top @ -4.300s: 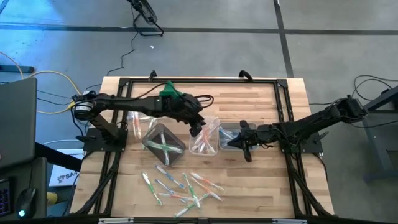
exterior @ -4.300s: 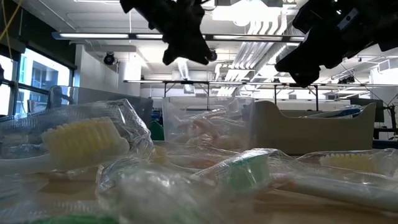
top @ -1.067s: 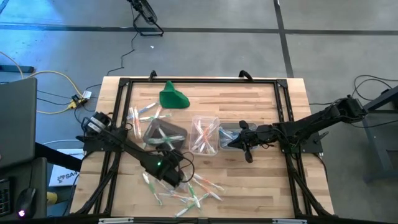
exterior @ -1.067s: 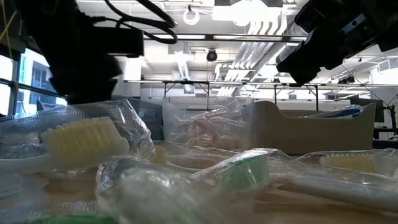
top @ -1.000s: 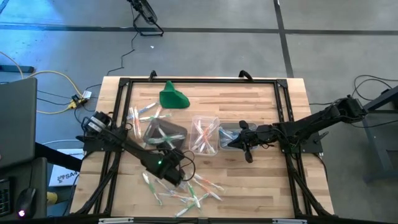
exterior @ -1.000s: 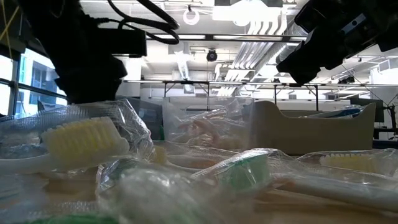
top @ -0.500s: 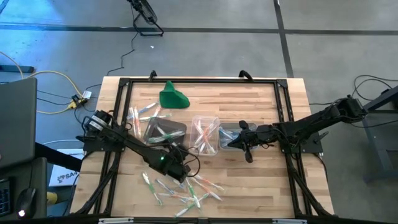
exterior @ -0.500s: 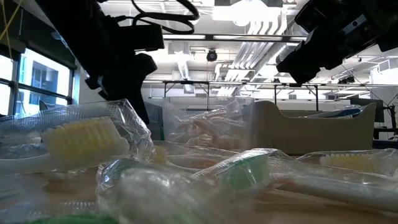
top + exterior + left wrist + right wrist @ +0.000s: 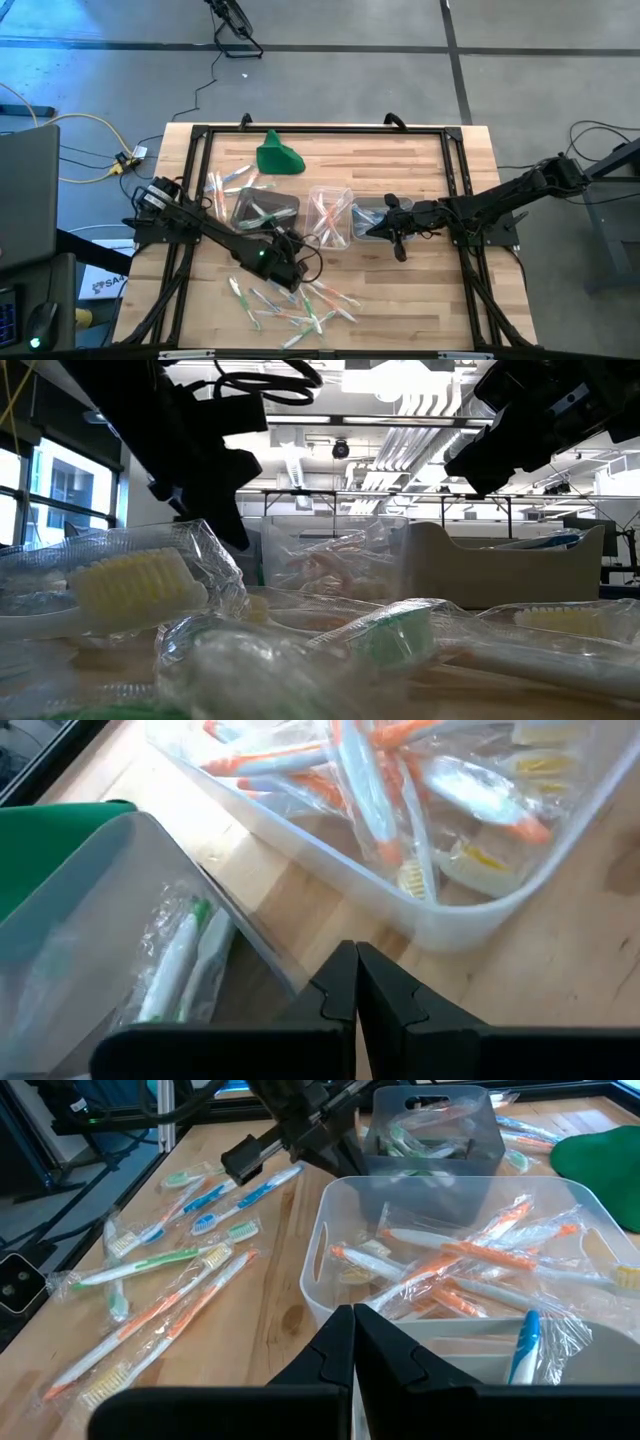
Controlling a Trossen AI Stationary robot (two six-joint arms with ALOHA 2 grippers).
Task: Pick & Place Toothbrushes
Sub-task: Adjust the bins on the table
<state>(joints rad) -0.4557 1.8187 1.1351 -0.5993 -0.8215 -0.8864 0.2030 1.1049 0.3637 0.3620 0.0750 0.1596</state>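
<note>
I am bringing my left gripper (image 9: 298,266) away from the loose toothbrushes (image 9: 295,304) at the near edge, toward the tubs; a few seconds ago it was higher over them. It is now hanging just beside the green-brush tub (image 9: 263,212), fingers pressed together, carrying nothing. The middle tub (image 9: 329,214) of orange toothbrushes is standing right ahead of it. The green cloth (image 9: 279,155) is lying beyond, near the far edge. My right gripper (image 9: 392,232) is waiting over the right tub (image 9: 368,215), also pinched closed and empty.
</note>
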